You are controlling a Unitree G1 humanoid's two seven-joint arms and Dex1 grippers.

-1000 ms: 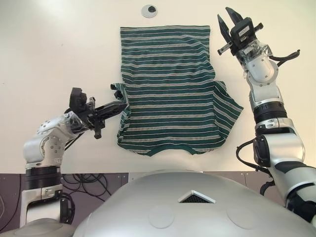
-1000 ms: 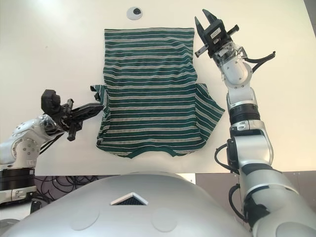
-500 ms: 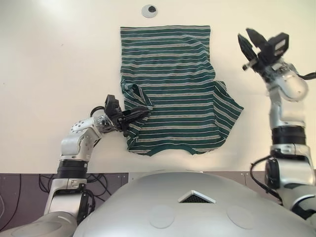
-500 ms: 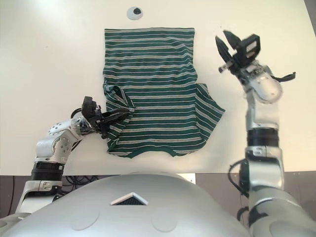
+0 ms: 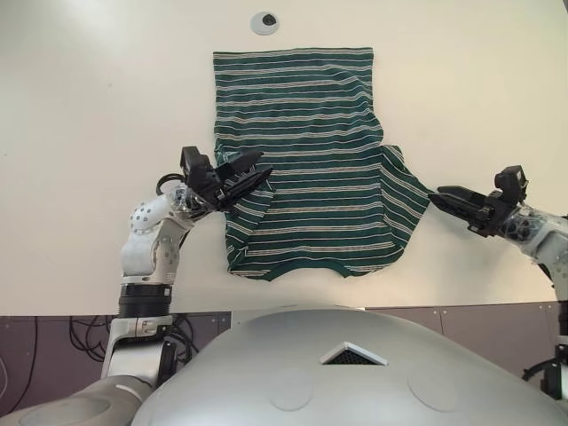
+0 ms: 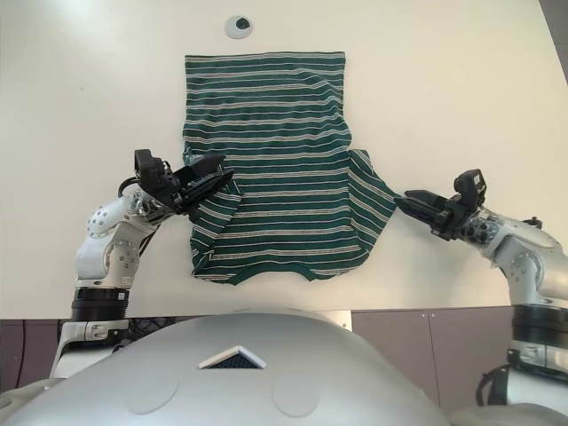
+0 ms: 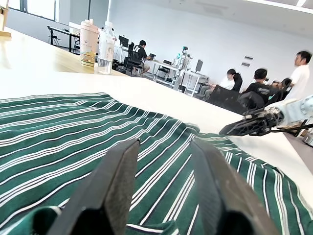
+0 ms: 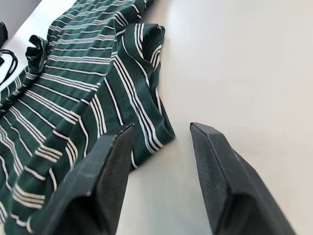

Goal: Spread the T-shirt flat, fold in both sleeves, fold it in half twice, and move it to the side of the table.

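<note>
Here the green striped T-shirt lies on the white table, upper centre of the frame. Its left sleeve is folded in over the body and its right sleeve sticks out. At centre left, the left gripper hangs over the folded sleeve, fingers spread wide and empty. At centre right, the right gripper, fingers likewise parted and empty, points at the right sleeve's tip. A small round disc sits near the top edge.

Striped cloth T-shirt, smooth matt table

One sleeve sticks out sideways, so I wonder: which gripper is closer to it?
Right. The right gripper is open just beside the outstretched sleeve; the left gripper is over the T-shirt's opposite, folded-in side.
</note>
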